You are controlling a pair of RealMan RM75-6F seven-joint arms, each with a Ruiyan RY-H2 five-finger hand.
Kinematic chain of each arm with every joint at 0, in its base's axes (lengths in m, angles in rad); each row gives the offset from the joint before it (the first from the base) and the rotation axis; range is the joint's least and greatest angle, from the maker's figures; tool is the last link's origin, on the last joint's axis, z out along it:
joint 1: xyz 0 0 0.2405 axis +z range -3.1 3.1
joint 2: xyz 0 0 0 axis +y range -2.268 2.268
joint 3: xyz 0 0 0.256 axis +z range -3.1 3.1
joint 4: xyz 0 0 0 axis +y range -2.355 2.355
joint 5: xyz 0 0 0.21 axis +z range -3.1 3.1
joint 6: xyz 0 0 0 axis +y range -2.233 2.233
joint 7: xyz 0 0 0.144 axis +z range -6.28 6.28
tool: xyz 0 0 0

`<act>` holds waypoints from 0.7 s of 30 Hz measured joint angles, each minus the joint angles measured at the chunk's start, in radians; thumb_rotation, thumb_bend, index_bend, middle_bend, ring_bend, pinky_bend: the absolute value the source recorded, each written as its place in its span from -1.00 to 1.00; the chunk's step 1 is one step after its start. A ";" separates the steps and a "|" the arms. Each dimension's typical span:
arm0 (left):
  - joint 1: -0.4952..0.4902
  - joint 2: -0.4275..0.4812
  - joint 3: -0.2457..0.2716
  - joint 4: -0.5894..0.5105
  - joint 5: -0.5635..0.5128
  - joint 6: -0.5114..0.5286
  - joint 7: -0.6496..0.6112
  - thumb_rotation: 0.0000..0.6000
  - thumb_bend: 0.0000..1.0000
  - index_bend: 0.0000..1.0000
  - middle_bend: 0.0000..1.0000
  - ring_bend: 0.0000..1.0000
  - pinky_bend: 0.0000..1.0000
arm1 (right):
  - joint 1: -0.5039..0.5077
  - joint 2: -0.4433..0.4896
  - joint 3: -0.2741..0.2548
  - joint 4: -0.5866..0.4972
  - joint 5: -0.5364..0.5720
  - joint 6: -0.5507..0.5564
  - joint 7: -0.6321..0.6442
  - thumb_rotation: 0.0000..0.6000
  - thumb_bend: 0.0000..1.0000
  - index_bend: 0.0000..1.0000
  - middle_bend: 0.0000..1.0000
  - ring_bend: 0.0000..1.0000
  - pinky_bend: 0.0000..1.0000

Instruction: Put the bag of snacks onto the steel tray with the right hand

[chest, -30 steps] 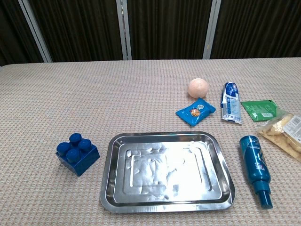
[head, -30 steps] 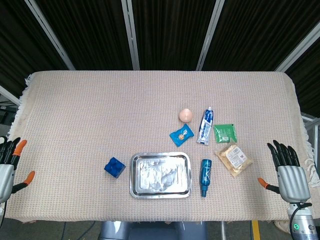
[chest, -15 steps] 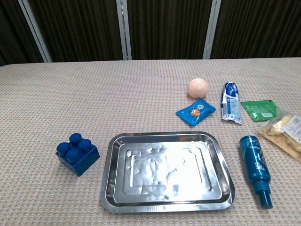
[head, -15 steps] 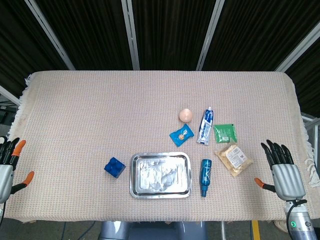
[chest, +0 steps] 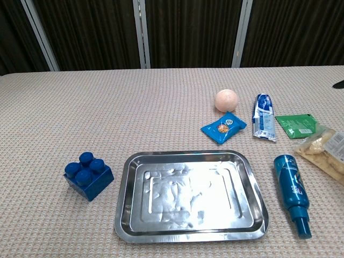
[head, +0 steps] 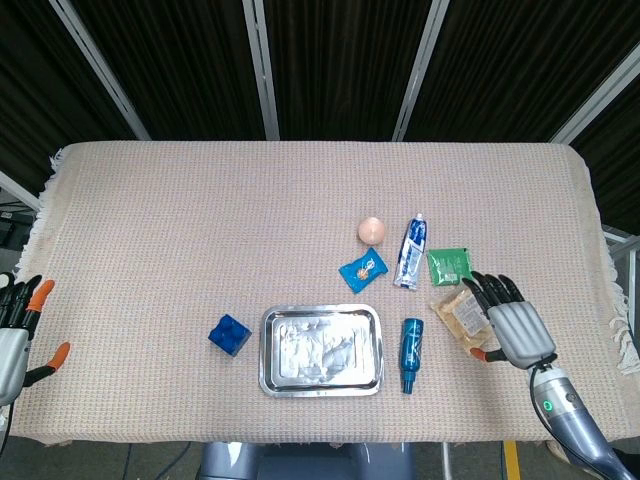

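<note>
The bag of snacks point(head: 460, 314) is a clear packet of pale yellow pieces, lying flat right of the steel tray point(head: 322, 349). In the chest view the bag point(chest: 324, 152) is at the right edge and the tray point(chest: 191, 196) is at the front centre with nothing on it. My right hand point(head: 515, 330) hovers over the bag's right end, palm down with its fingers spread, holding nothing. I cannot tell whether it touches the bag. My left hand point(head: 14, 335) is at the table's far left edge with its fingers apart, holding nothing.
A blue bottle point(head: 410, 354) lies between tray and bag. Behind the bag are a green packet point(head: 450, 265), a blue-white tube point(head: 411, 251), a small blue packet point(head: 362, 269) and a peach ball point(head: 372, 231). A blue block point(head: 230, 334) sits left of the tray.
My right hand has moved left and forward from the table's right edge to over the snack bag's right end. The left hand and all objects have stayed put.
</note>
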 measured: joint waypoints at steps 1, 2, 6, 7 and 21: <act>0.000 0.001 0.000 0.000 -0.001 0.000 0.001 1.00 -0.43 -0.94 -1.00 -1.00 -1.00 | 0.016 -0.003 0.002 0.004 0.009 -0.027 0.005 1.00 -1.00 -1.00 -1.00 -1.00 -1.00; -0.001 0.001 -0.001 -0.001 -0.002 -0.002 0.003 1.00 -0.43 -0.94 -1.00 -1.00 -1.00 | 0.031 -0.006 0.004 0.010 0.017 -0.052 0.009 1.00 -1.00 -1.00 -1.00 -1.00 -1.00; -0.002 0.002 -0.002 -0.002 -0.006 -0.006 0.007 1.00 -0.43 -0.94 -1.00 -1.00 -1.00 | 0.095 -0.033 0.008 0.060 0.057 -0.151 0.017 1.00 -1.00 -1.00 -1.00 -1.00 -1.00; -0.003 0.002 -0.002 -0.002 -0.007 -0.007 0.008 1.00 -0.43 -0.94 -1.00 -1.00 -1.00 | 0.105 -0.040 0.008 0.073 0.065 -0.167 0.017 1.00 -1.00 -1.00 -1.00 -1.00 -1.00; -0.010 -0.005 -0.005 0.002 -0.017 -0.022 0.012 1.00 -0.43 -0.94 -1.00 -1.00 -1.00 | 0.166 -0.120 -0.023 0.220 0.174 -0.292 -0.004 1.00 -1.00 -1.00 -1.00 -1.00 -1.00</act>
